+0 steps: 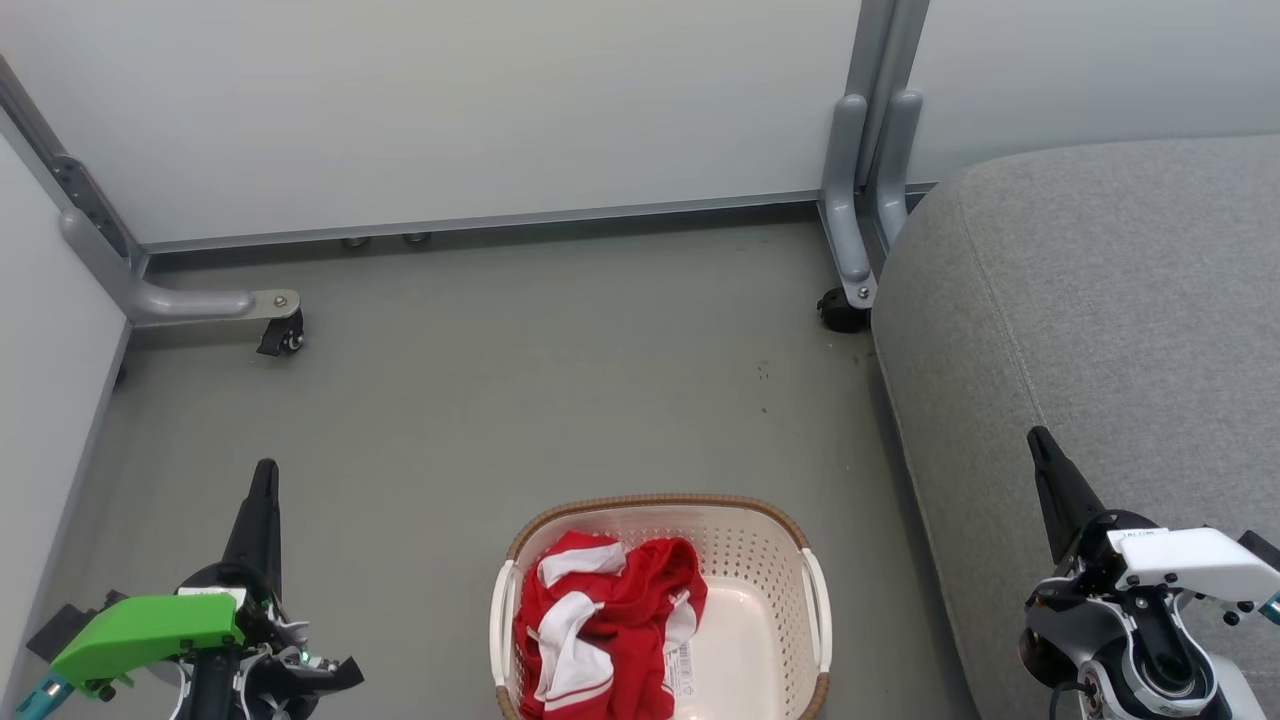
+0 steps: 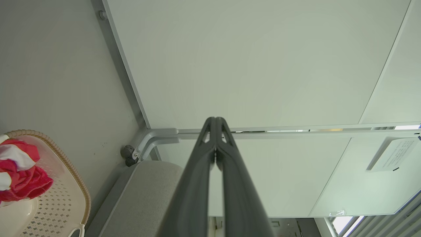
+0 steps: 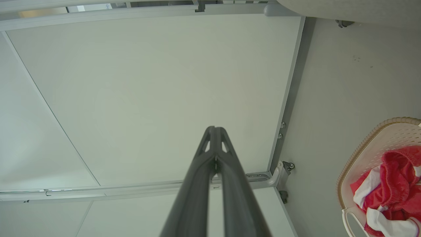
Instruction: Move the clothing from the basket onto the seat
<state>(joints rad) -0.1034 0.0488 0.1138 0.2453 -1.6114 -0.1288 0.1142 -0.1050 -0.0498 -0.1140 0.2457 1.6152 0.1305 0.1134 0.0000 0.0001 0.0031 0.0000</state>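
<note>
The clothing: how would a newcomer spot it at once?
Left of the large light-grey fabric sofa cushion stands a cream-white perforated plastic basket with a brown rim. Crumpled in its left half lie red shorts with white panels, the only red thing there.

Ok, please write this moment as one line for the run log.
stage: pick not begun | shorts: in basket | seat: right of basket | left hand: shut, empty | right hand: shut, empty
</note>
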